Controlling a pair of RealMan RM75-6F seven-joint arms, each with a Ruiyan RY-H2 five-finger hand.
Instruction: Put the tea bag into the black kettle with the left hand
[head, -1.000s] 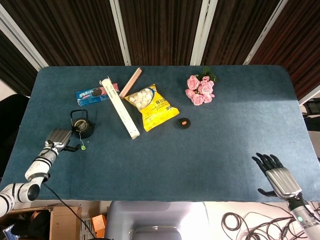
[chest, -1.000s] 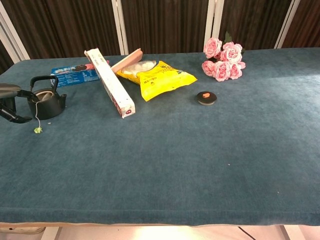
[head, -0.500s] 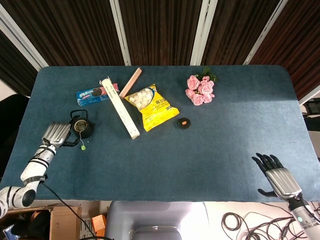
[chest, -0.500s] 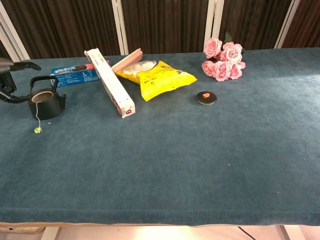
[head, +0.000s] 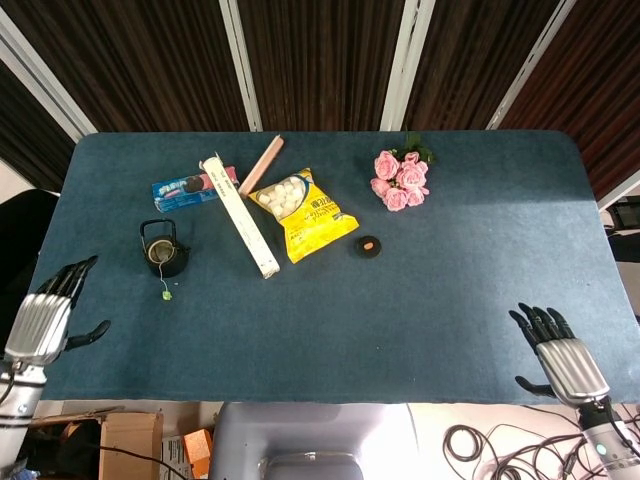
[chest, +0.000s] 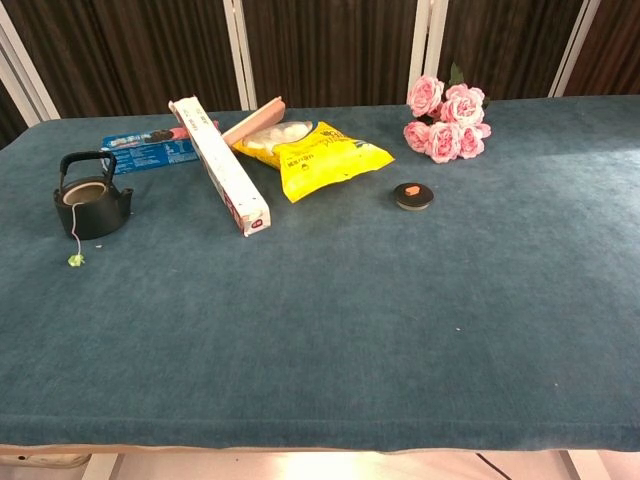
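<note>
Black kettle (head: 163, 250) upright on the blue counter (head: 420, 290), lid off. Tea bag (chest: 78, 194) sits inside the kettle mouth, its string trailing over the rim down to a green tag (head: 166, 294) on the counter. Left hand (head: 45, 318) at the counter's near left edge, fingers spread, holding nothing (well apart from kettle). Right hand (head: 560, 358) at near right, fingers apart, empty. Yellow snack bag (head: 302, 212), blue cookie pack (head: 190, 187): print unreadable.
</note>
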